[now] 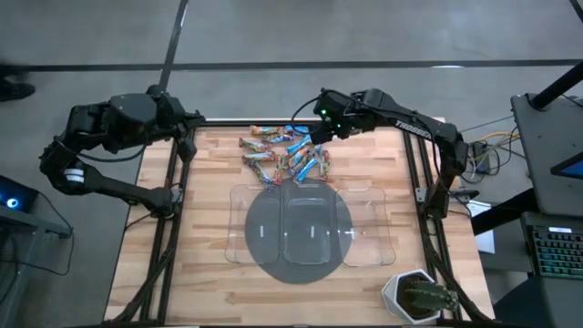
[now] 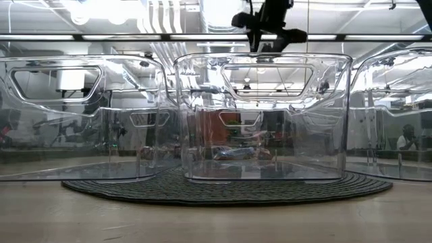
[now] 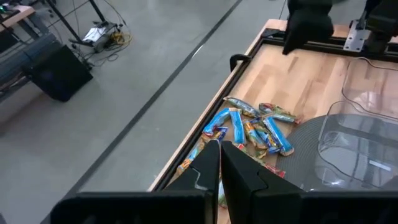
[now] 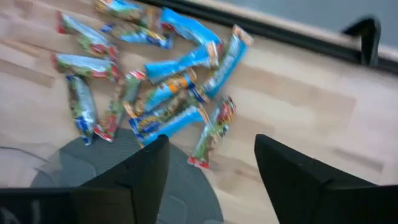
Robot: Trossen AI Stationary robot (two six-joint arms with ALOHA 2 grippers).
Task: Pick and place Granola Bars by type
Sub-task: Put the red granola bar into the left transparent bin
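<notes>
The right gripper [image 1: 316, 134] hangs with fingers spread over the far edge of the table [image 1: 219, 282], poised above a loose heap of granola bars [image 1: 284, 153], apparently to pick one out for sorting. The bars lie jumbled beside a round dark mat [image 1: 273, 269], where three clear trays [image 1: 308, 228] stand side by side, seemingly one per type, and look empty so far. The left gripper [image 3: 219, 163] waits at the table's left edge, its fingers pressed together.
</notes>
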